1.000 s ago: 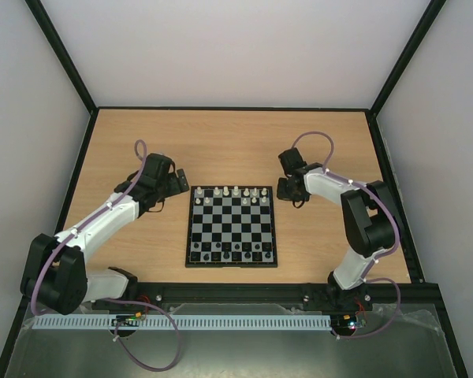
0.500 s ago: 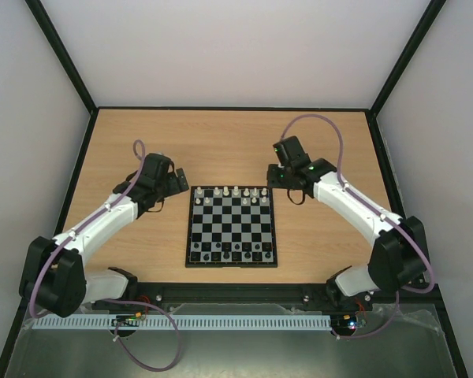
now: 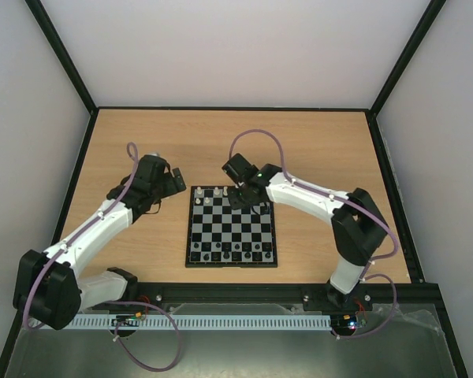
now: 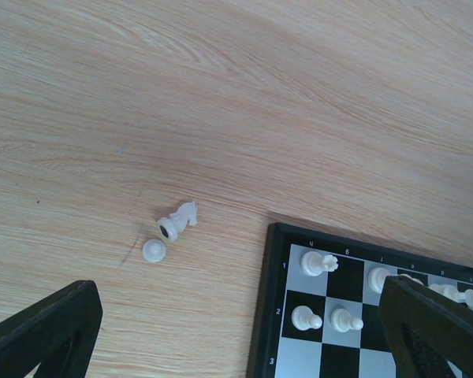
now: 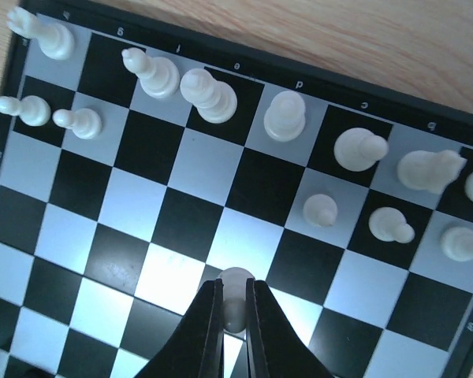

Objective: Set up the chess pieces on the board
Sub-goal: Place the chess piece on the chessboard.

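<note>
**Right end effector over the board with a pawn; left one spread and empty**

Surroundings: the board (image 3: 232, 228) lies mid-surface (image 3: 142, 134), nearer the near edge. Black pieces (image 3: 233, 250) line its near rows. White chess pieces (image 5: 209, 93) stand in its two far rows, with gaps. In the top view the right arm crosses the board's far-right corner and covers part of those rows. Off the board's far-left corner, on bare wood, a knight (image 4: 178, 220) lies on its side with its base showing. A loose pawn (image 4: 154, 250) is just beside it, not touching.

Right end effector (image 5: 235, 295): fingers pressed together, pinching a held pawn (image 5: 236, 278) over a square inward of the white rows. Contact with the board: cannot tell.

Left end effector (image 4: 236, 295): spread wide with nothing between, near the two strays.

Change: a second ago the right end effector sat off the board beside its far-right corner. It has since swung in over the far rows. The left arm has barely shifted.

Views: only the left wrist view shows the strays. Only the right wrist view shows the pinch.
</note>
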Motion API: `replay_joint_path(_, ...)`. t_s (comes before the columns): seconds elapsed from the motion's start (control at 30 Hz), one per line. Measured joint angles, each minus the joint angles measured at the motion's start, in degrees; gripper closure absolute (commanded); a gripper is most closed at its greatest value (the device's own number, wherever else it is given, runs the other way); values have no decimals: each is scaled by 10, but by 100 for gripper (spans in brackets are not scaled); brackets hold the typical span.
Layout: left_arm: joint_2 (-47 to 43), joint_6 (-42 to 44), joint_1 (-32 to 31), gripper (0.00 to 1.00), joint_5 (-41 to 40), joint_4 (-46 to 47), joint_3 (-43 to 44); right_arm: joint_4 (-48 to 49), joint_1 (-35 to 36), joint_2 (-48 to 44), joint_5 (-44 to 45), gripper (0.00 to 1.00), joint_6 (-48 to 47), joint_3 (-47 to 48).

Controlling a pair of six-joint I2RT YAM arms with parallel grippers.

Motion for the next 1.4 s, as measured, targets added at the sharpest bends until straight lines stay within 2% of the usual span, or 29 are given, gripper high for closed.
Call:
replay_joint_path(0.67,-8,0,0,1,-9,-13,-2,3,6,112,33,98,0,41)
replay_joint_path(1.3,-8,0,0,0,-9,-14,-4,8,6,146,54,98,-2,75)
replay_joint_path(1.4,-8,0,0,1,-9,-14,-4,8,6,147,58,95,-2,75)
